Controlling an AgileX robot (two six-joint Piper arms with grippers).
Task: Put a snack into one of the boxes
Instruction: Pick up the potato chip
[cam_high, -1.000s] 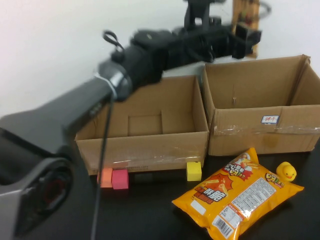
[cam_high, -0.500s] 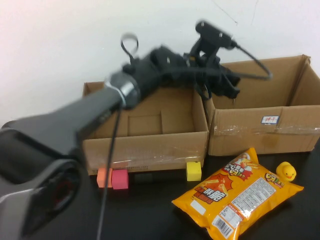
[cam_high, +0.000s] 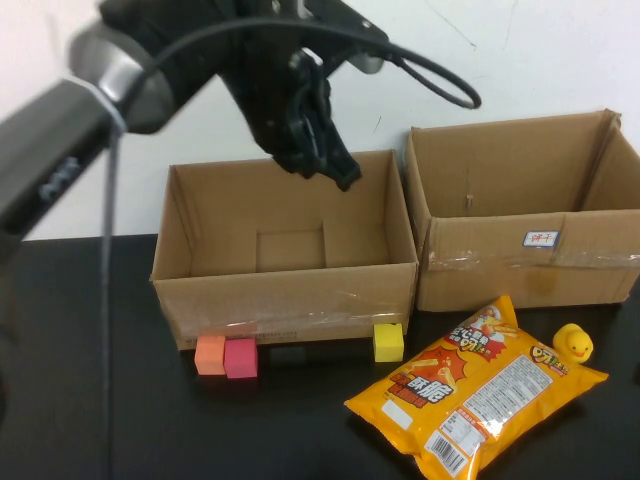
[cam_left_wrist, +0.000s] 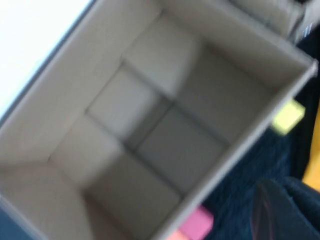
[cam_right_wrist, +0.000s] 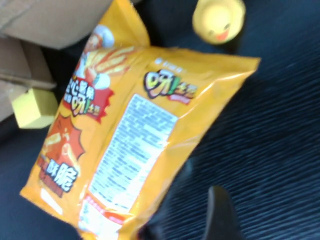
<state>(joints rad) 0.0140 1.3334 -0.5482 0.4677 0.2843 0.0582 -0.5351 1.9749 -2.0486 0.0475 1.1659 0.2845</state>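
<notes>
Left arm raised over the left box; snack bag flat on the table, not held by either gripper.

The left gripper (cam_high: 318, 150) hangs above the back of the left box (cam_high: 285, 290), fingers closed with nothing between them; its wrist view looks down into bare cardboard (flaps meeting at the middle). The right gripper (cam_right_wrist: 200, 215) is out of the high view; its own camera shows it well above the dark table (cam_high: 120, 420) just beside the snack bag (cam_high: 478, 387), one finger (cam_right_wrist: 222, 212) visible, so how far it is open I cannot tell. The bag lies in front of the right box (cam_high: 520, 270), near a rubber duck (cam_high: 573, 342). A yellow block (cam_high: 388, 341), pink block (cam_high: 240, 357) and orange block (cam_high: 210, 354) sit against the left box's front wall.
</notes>
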